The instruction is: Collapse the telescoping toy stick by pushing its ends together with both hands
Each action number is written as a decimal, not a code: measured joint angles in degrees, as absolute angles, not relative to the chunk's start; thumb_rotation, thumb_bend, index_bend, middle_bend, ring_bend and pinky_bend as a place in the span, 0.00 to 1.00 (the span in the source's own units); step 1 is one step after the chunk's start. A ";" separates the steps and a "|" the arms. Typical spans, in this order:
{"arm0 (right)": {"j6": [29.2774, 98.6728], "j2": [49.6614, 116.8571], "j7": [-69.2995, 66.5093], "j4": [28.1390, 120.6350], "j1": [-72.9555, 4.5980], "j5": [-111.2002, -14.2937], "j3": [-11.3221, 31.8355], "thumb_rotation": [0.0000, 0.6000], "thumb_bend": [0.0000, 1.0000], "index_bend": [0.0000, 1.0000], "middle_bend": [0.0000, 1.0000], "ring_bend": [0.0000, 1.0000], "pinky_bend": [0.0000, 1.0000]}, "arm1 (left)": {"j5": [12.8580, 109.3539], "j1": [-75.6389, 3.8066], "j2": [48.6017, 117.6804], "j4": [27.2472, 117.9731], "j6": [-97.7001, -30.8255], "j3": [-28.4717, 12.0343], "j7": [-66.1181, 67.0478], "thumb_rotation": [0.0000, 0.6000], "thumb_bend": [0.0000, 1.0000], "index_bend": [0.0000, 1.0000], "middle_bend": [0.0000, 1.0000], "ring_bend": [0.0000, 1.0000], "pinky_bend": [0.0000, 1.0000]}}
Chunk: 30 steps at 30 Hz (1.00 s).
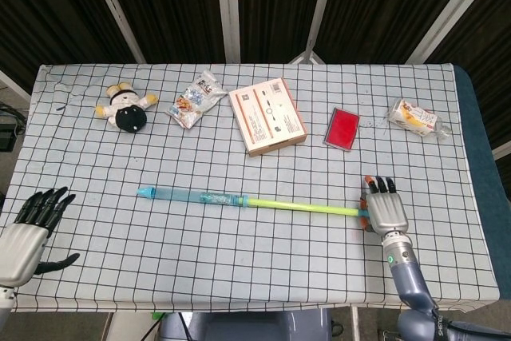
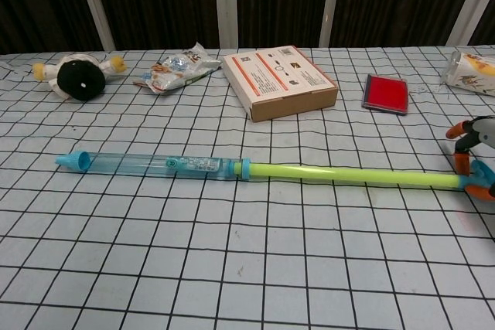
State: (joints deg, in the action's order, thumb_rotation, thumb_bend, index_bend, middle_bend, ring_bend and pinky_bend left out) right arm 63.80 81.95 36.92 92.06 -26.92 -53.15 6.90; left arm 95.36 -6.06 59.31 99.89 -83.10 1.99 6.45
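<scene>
Gripping translucent blue-and-green toy stick (image 1: pixel 247 201) | right hand (image 1: pixel 385 211) | checkered cloth (image 1: pixel 239 261)

The left hand (image 1: pixel 28 229) is seen at the lower-left corner of the head view, palm down, its dark fingers (image 1: pixel 48 204) spread apart and pointed up and to the right, the thumb held out to the side; nothing is held in it. The right hand (image 1: pixel 383 209) is seen at the lower right, back upward, thumb and index finger pinching the stick's end, the other fingers pointed away from the robot, its grey forearm (image 1: pixel 407 277) running down to the frame's bottom edge. In the chest view only its orange-tipped fingers (image 2: pixel 464 133) are seen at the right edge.
</scene>
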 measured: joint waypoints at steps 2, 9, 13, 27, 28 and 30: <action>63.55 81.58 36.57 92.24 -27.15 -53.45 6.75 1.00 0.47 0.60 0.14 0.00 0.00 | 93.85 -8.45 58.41 103.29 -79.26 0.86 9.34 1.00 0.07 0.01 0.00 0.00 0.00; 63.16 80.75 35.89 92.41 -27.59 -54.96 5.93 1.00 0.47 0.60 0.14 0.00 0.00 | 87.54 -16.81 58.42 107.71 -68.29 -3.42 21.02 1.00 0.13 0.10 0.00 0.00 0.00; 63.11 80.46 35.82 92.39 -27.71 -55.26 5.42 1.00 0.47 0.60 0.14 0.00 0.00 | 83.63 -21.48 61.55 107.63 -63.71 -5.53 28.35 1.00 0.19 0.18 0.00 0.00 0.00; 63.35 79.98 35.01 92.43 -27.78 -55.20 5.13 1.00 0.47 0.60 0.15 0.00 0.00 | 69.47 -29.43 74.09 99.28 -58.28 -8.42 43.32 1.00 0.27 0.34 0.07 0.00 0.00; 63.36 79.97 35.00 92.45 -27.78 -55.19 5.13 1.00 0.47 0.60 0.15 0.00 0.00 | 68.83 -29.70 74.60 98.75 -58.26 -8.61 43.73 1.00 0.28 0.34 0.07 0.00 0.00; 63.41 79.94 34.94 92.57 -27.80 -55.17 5.12 1.00 0.47 0.60 0.15 0.00 0.00 | 67.11 -30.42 76.04 97.35 -58.29 -9.15 44.59 1.00 0.31 0.35 0.07 0.00 0.00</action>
State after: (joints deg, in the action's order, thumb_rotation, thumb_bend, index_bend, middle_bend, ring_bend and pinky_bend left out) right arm 63.41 79.94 34.94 92.57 -27.80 -55.17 5.12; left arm 67.11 -30.42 76.04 97.35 -58.29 -9.15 44.59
